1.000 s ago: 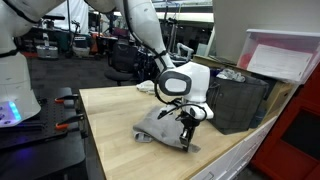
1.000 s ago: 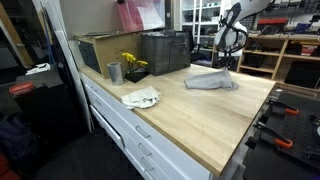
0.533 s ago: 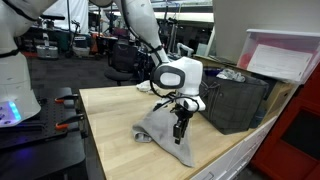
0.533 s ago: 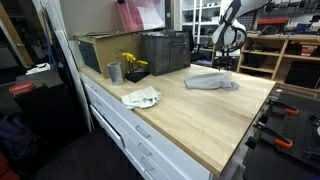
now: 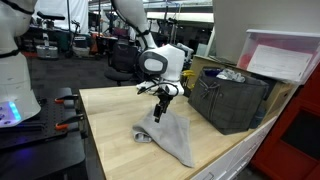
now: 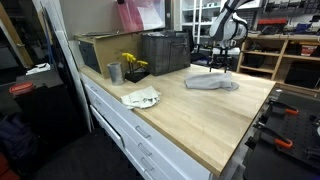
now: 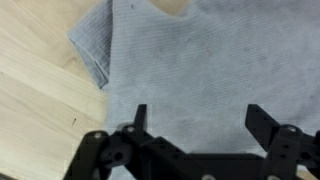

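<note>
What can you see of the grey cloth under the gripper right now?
The grey cloth looks like soft, finely woven fabric. It is folded into layers and lies flat on the wooden table, close to the table's edge. In the wrist view its left edge is doubled over, and a small gap at the top shows wood. It is slightly rumpled, not bunched. The gripper hangs open just above it, and its fingers appear clear of the fabric. Nothing else rests on it.
</note>
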